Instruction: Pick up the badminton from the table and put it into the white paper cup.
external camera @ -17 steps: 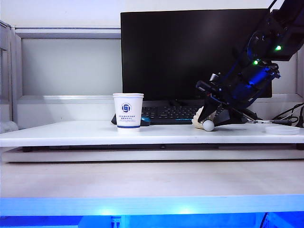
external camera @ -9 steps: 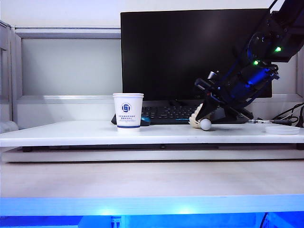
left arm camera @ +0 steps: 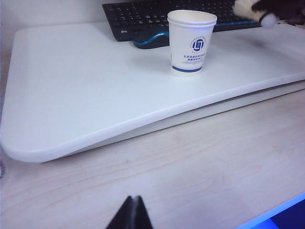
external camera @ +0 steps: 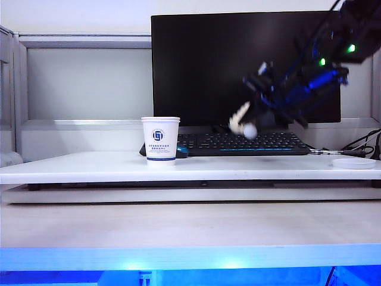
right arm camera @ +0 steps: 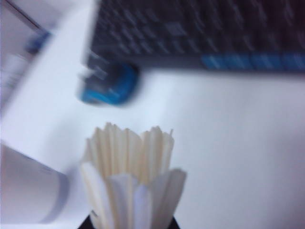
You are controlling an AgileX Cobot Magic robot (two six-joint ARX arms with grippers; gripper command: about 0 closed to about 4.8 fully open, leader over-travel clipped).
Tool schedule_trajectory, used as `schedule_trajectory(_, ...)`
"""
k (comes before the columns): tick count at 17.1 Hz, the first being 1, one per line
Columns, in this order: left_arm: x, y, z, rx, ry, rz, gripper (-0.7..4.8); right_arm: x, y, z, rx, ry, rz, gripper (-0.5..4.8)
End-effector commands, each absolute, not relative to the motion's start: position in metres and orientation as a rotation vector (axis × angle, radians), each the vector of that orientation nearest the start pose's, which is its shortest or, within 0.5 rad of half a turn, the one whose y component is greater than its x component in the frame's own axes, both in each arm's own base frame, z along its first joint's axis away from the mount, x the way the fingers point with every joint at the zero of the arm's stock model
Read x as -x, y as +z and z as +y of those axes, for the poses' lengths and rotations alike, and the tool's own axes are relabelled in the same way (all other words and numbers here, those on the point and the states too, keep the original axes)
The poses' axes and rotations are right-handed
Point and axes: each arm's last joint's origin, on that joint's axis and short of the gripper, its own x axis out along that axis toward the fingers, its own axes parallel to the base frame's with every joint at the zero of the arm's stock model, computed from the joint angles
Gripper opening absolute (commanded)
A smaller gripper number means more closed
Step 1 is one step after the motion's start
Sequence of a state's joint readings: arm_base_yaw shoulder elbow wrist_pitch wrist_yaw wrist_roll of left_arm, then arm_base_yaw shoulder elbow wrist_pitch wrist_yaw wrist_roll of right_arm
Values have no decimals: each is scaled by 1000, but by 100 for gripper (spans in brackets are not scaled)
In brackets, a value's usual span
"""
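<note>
White paper cup [external camera: 161, 140] on the table [external camera: 89, 168], left of the airborne badminton [external camera: 243, 122], keyboard [external camera: 244, 143] behind.

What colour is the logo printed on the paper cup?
Blue, on the white paper cup; clearest in the left wrist view.

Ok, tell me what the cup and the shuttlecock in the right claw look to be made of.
White paper cup: apparently matte paper, with a rolled rim and blue printed logo and band.
Badminton, held in the right claw above the table: its skirt looks like cream natural feathers, with separate ribbed vanes; the round white tip could be cork or foam, too blurred to tell.
</note>
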State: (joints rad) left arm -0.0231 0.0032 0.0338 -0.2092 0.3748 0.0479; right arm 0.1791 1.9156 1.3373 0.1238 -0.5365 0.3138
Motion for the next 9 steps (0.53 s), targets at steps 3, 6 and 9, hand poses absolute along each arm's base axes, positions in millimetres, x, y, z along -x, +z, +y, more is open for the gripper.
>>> schedule_trajectory(3,-92,153,-13,-9,-403,187,-5,-410,268,125,-315,779,330,13)
schedule_trajectory(6,-92,154,-13,-17,-404,178,-5,-404,275,143,-286,832,266,12)
schedule_trajectory(9,-92,155,-13,-19,-404,169,-5,-386,289,189,-254,963,126,12)
